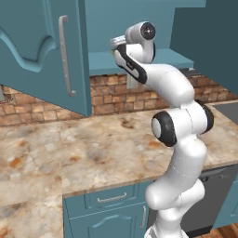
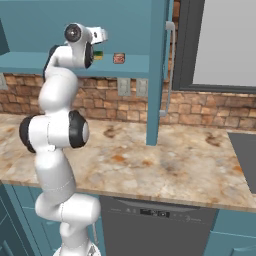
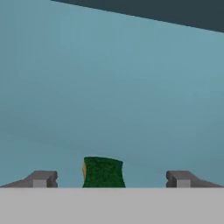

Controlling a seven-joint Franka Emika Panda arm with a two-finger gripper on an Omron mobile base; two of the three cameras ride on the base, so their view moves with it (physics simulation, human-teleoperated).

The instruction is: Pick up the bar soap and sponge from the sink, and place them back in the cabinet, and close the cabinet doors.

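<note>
Resting on the cabinet (image 2: 135,67) shelf: one sponge (image 3: 103,172), one bar soap (image 2: 119,58); hand (image 3: 111,179) wide.

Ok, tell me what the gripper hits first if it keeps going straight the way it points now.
Most likely the sponge: it sits between the spread fingertips of the gripper, on the cabinet shelf. Beyond it is the cabinet's teal back wall. How far the sponge lies ahead of the tips is hard to judge.
</note>
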